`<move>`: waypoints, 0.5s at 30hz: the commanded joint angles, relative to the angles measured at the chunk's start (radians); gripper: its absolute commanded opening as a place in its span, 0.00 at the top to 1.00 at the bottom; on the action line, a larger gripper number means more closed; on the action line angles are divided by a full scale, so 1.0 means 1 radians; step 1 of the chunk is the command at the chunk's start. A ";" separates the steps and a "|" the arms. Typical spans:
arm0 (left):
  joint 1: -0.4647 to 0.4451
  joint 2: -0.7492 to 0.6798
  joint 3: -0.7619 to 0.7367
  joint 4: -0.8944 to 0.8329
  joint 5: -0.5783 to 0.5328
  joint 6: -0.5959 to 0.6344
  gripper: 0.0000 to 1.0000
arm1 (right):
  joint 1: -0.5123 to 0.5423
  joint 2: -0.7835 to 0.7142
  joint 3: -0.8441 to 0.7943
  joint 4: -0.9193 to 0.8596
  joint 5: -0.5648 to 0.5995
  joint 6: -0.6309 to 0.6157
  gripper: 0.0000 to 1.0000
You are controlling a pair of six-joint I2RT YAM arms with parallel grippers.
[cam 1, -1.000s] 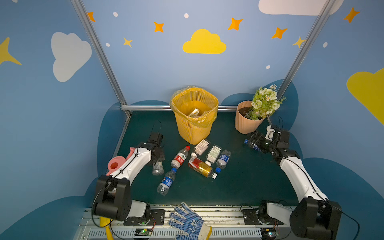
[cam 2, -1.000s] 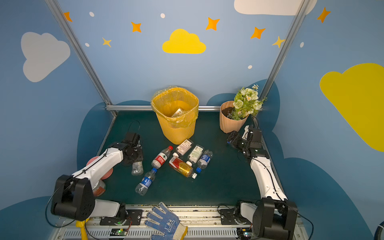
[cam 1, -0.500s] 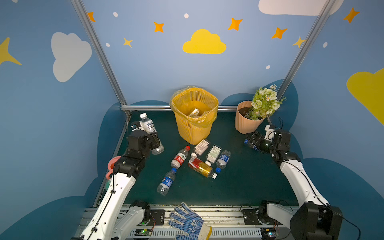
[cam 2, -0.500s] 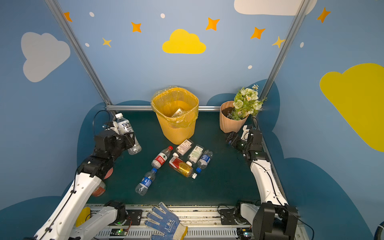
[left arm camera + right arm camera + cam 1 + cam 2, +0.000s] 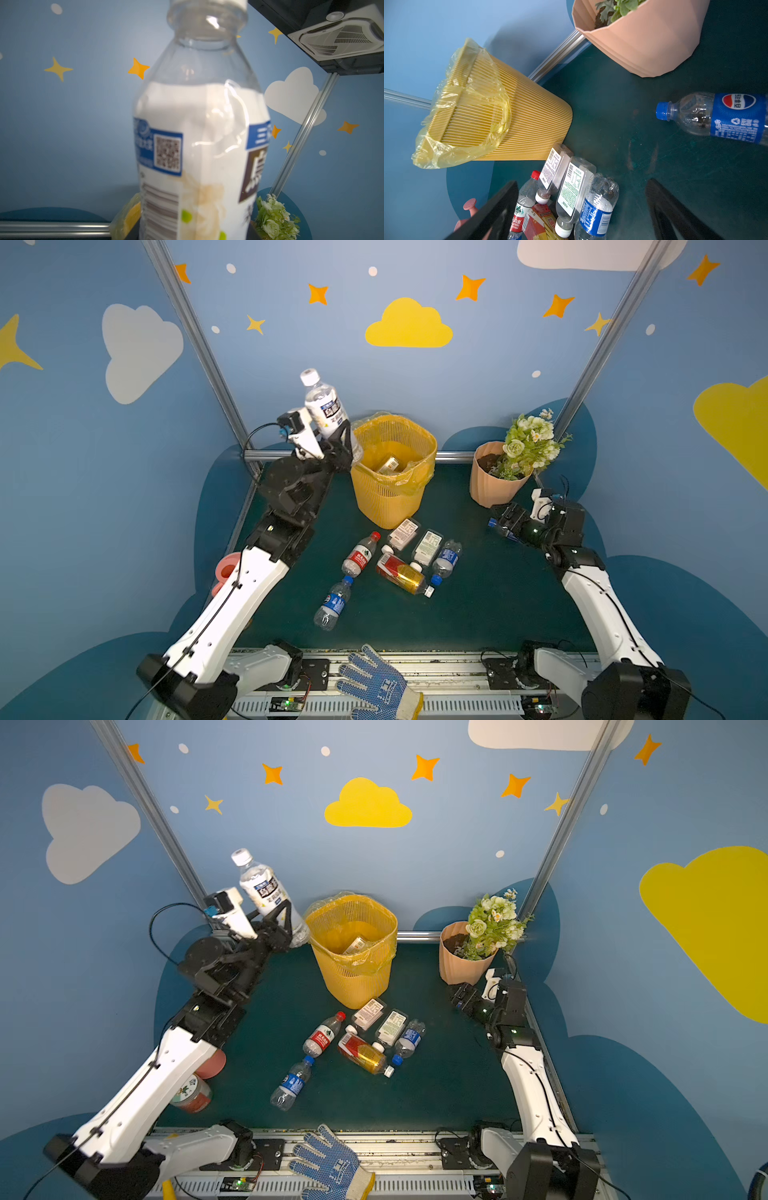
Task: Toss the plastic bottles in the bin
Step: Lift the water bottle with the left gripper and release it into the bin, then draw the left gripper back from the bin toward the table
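Left fingers (image 5: pixel 286 915) clamped on a white-capped bottle (image 5: pixel 325 406), cap up, leaning slightly, lifted off the counter (image 5: pixel 478 614). Its base is at the 9 o'clock edge of the bin (image 5: pixel 382 502), level with the rim; whether it overhangs the opening, cannot tell. That bin stands at 12 o'clock by the back rail, with another bottle inside (image 5: pixel 389 464).

Right fingers (image 5: pixel 500 207) spread wide, holding nothing, low at 3 o'clock. A blue-capped bottle (image 5: pixel 726 118) lies just beside them, outside the gap. Heap of six bottles (image 5: pixel 399 568) mid-counter, the nearest just beside the bin's foot. Flower pot (image 5: pixel 492 489) at 2 o'clock, near the right arm.

Bare counter from 4 to 6 o'clock — glove (image 5: pixel 374 689) on the front rail.
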 commanded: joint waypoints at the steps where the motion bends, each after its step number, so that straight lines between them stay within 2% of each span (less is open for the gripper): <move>1: -0.006 0.160 0.142 -0.082 0.042 0.070 0.48 | 0.014 -0.024 -0.021 -0.010 0.008 0.008 0.07; 5: -0.006 0.414 0.438 -0.496 0.097 0.046 0.38 | 0.029 -0.035 -0.029 -0.023 0.008 0.013 0.07; 7: -0.008 0.476 0.531 -0.621 0.083 0.030 0.22 | 0.032 -0.042 -0.025 -0.034 0.014 0.009 0.07; 9: -0.009 0.467 0.536 -0.619 0.083 0.023 0.12 | 0.034 -0.048 -0.013 -0.044 0.023 0.002 0.07; 11: -0.012 0.398 0.468 -0.508 0.083 0.033 0.00 | 0.034 -0.050 0.001 -0.053 0.030 -0.007 0.07; 15: -0.033 0.246 0.365 -0.366 0.054 0.082 0.00 | 0.035 -0.035 0.012 -0.050 0.028 -0.006 0.07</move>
